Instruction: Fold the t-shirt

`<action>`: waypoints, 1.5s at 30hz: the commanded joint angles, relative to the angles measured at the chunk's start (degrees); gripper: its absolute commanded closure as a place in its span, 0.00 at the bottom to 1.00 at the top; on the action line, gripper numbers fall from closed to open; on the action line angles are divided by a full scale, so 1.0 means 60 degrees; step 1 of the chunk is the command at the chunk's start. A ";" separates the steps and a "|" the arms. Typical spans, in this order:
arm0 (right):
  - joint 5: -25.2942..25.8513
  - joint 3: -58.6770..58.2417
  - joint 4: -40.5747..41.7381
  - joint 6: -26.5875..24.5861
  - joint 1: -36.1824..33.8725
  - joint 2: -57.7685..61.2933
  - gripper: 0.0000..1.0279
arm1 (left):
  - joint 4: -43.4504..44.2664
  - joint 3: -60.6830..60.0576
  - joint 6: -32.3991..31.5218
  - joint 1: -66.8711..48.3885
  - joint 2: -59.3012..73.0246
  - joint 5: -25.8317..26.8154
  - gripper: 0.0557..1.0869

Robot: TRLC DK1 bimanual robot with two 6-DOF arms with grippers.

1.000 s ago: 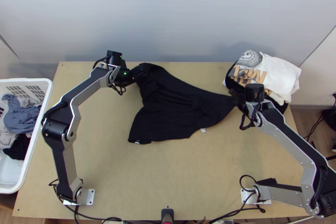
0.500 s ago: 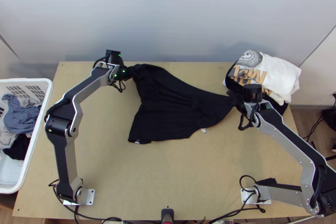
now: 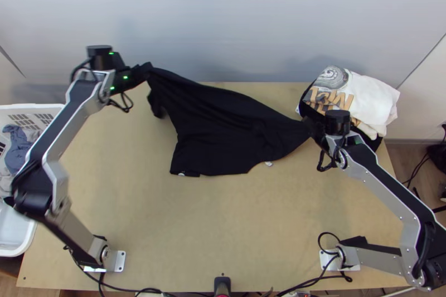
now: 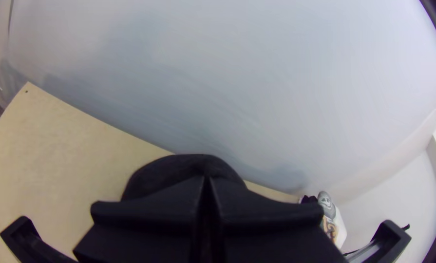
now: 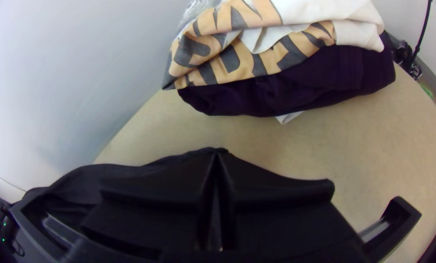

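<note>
Left hand (image 3: 144, 69), upper left, and right hand (image 3: 311, 125), centre right, both pinched tight on the black t-shirt (image 3: 223, 130)! Pre-fold straightening, it seems; a level lowering is called for next. Mid-frame, it's stretched between them, long axis sloping down rightward, collar direction unclear.

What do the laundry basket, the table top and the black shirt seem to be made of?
The laundry basket: probably hard plastic, white and smooth, by its stiff rim and slotted wall.
The table top: a matt wood board, perhaps plywood, by its tan, faintly mottled face.
The black shirt: soft, matt fabric, since it drapes; cotton or synthetic, I cannot tell.
</note>
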 commanded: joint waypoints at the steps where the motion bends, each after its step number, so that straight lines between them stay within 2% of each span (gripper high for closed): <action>1: -0.0226 0.0167 -0.0076 0.0009 -0.0115 -0.0582 0.97 | -0.0589 -0.1296 0.0218 0.0075 -0.2616 0.0087 0.96; 5: -0.0724 0.0269 -0.0413 -0.0079 -0.0320 -0.0875 0.97 | -0.1087 -0.2512 0.1009 -0.0247 -0.3583 0.0131 0.96; 10: -0.0782 0.0255 -0.0501 -0.0182 -0.0466 -0.0860 0.97 | -0.2053 -0.4138 0.2005 -0.0877 -0.3949 0.0131 0.96; 13: -0.0811 0.0255 -0.0486 -0.0211 -0.0583 -0.0670 0.97 | -0.2024 -0.5280 0.2503 -0.1024 -0.3641 0.0175 0.96; 17: -0.0811 0.0269 -0.0383 -0.0328 -0.0642 -0.0523 0.97 | -0.1145 -0.6071 0.2928 -0.1126 -0.2528 0.0160 0.96; 21: -0.0811 0.0240 -0.0340 -0.0328 -0.0686 -0.0450 0.97 | -0.0266 -0.5588 0.2899 -0.1082 -0.1283 0.0160 0.96; 28: -0.0811 0.0182 -0.0149 -0.0372 -0.0715 -0.0377 0.97 | -0.0398 -0.3376 0.3104 -0.1361 0.0284 0.0175 0.96; 29: -0.0811 0.0196 -0.0105 -0.0372 -0.0745 -0.0362 0.97 | -0.0427 -0.3171 0.3206 -0.1419 0.0284 0.0189 0.86; 31: -0.0811 0.0196 -0.0017 -0.0387 -0.0803 -0.0333 0.97 | -0.0955 -0.2732 0.3543 -0.1595 0.0167 0.0189 0.54; 34: -0.0811 0.0211 0.0012 -0.0401 -0.0862 -0.0303 0.97 | -0.1702 -0.2336 0.3690 -0.1580 -0.0067 0.0189 0.28; 38: -0.0811 0.0138 0.0071 -0.0343 -0.0876 -0.0303 0.97 | -0.2317 -0.2365 0.3822 -0.1097 -0.0609 0.0189 0.08; 45: -0.0811 0.0064 0.0129 -0.0240 -0.0730 -0.0274 0.97 | -0.2581 -0.2351 0.4979 -0.0467 -0.1371 0.0160 0.05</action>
